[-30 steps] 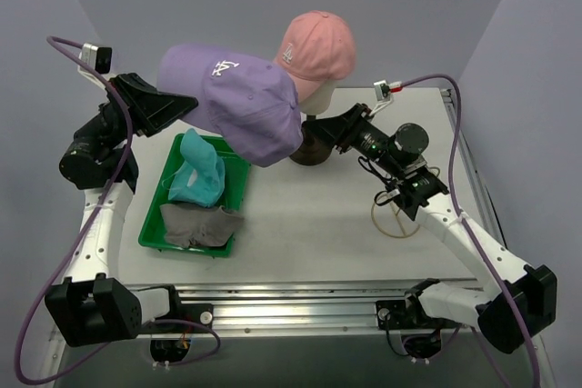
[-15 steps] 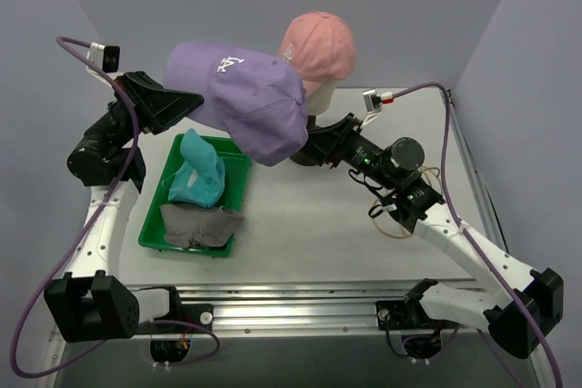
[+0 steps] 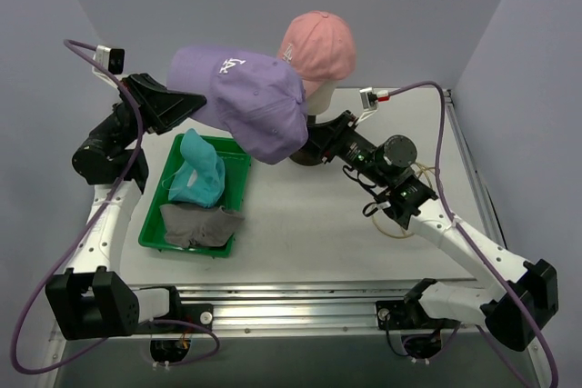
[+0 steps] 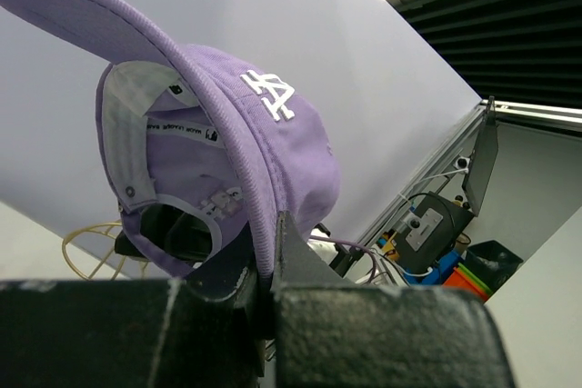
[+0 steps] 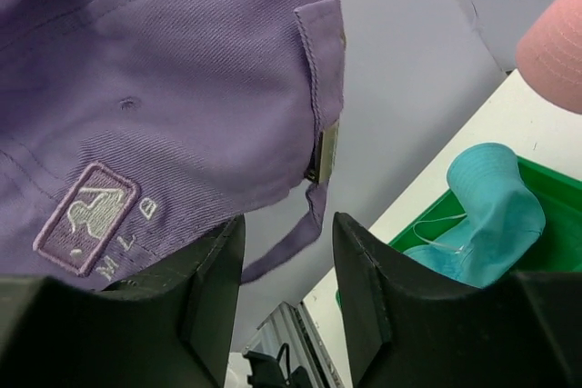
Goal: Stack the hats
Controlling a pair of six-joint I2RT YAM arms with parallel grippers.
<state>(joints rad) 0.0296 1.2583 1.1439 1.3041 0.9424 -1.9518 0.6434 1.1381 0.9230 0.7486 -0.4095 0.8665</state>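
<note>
Lavender cap [image 3: 250, 106]: aloft, brim pinched in left gripper [image 4: 266, 265], just beside pink cap [image 3: 318, 43] on mannequin head [image 3: 316, 93]. Right gripper [image 5: 289, 252]: fingers apart at cap's rear strap. Teal bucket hat [image 3: 198, 170], grey bucket hat [image 3: 200, 223]: in green tray [image 3: 153, 215]

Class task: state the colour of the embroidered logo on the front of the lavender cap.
White; the logo shows best in the left wrist view.

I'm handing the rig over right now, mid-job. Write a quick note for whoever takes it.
Left gripper: shut on the brim of the lavender cap, holding it aloft near the head.
Right gripper: open at the cap's back strap, not gripping.
Pink cap sits on the head. Teal hat and grey hat lie in the tray.
Done: pink cap on. Left: lavender, teal, grey.
</note>
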